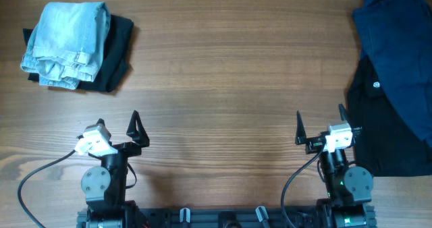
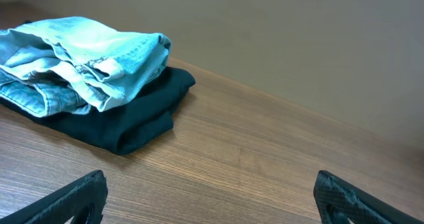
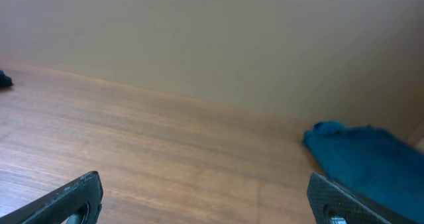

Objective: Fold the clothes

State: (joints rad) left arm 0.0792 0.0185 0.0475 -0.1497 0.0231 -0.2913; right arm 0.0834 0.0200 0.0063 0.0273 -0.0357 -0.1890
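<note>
Folding is not yet begun: left gripper (image 1: 118,125) and right gripper (image 1: 320,123) are held apart, empty; navy shorts (image 1: 398,39), upper right, must be reached first.

Left tool (image 1: 118,122) and right tool (image 1: 320,119) raised, pointing forward, jaws spread wide, nothing held.

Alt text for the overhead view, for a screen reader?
A wooden table seen from above, a crumpled navy garment at its right edge partly over a black garment with a small white logo. At top left, folded pale denim sits on a folded dark garment. At the bottom, the left gripper and right gripper are open and empty, touching no cloth.
</note>
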